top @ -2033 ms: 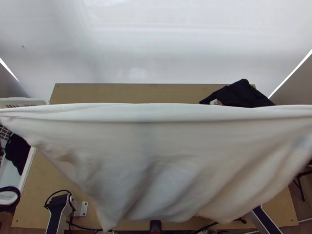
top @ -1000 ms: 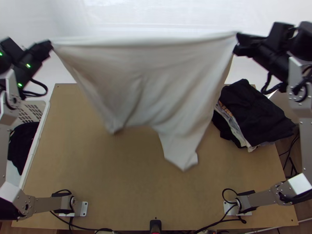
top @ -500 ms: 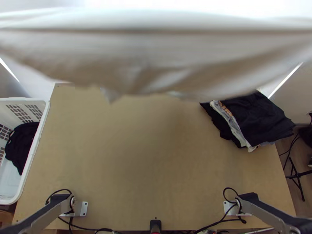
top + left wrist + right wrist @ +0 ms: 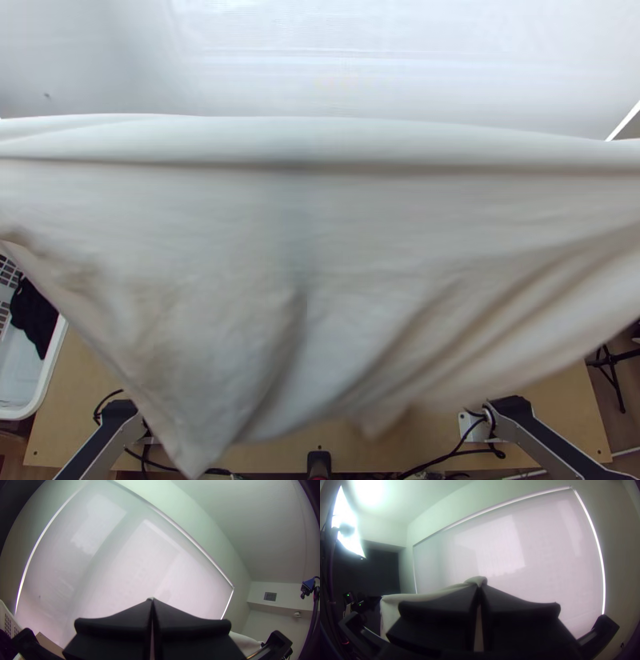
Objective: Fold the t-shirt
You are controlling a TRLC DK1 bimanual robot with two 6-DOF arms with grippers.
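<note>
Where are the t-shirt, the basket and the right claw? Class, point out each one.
T-shirt point(image 4: 400, 240): top view, on the middle of the outstretched cloth.
Basket point(image 4: 50, 364): top view, on its white rim.
Right claw point(image 4: 479, 588): right wrist view, midway between its fingertips.

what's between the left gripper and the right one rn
The white t-shirt: the right wrist view shows it stretched between the left gripper and the right gripper.
</note>
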